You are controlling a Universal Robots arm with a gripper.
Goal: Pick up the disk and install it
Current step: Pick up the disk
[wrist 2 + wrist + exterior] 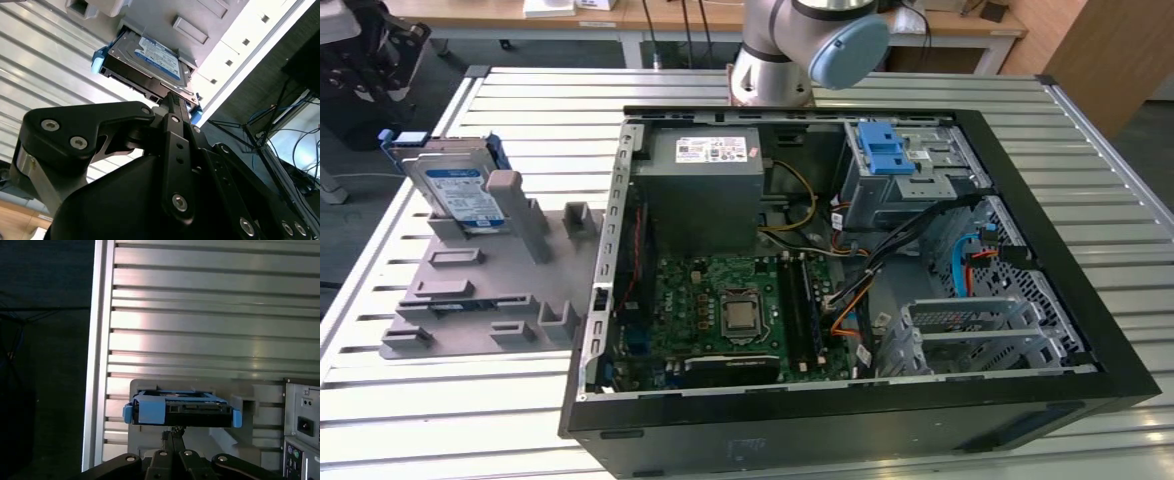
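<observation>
The disk (pixel 458 188) stands on edge in a slot of the grey fixture (pixel 480 285), at the upper left of the exterior view, well apart from the open computer case (pixel 854 430) in the middle of the frame. In the first wrist view you see the gripper (pixel 172 431) aimed at the disk (pixel 180 408) but short of it. Its tips look drawn together with nothing between them.

Expect a dense, rigid metal body, probably heavy for its size. It should not bend, but a knock could damage it, so handle it without jolts. The second wrist view shows a smooth labelled face on the disk (pixel 145 60), which looks likely to slide under light pressure. The blue bracket (pixel 150 410) around it is plastic and will probably flex.

Take hold across the two broad faces near the middle of the free edge, on metal. Keep off the bracket's corner tabs and the dark connector strip (pixel 197 409).
</observation>
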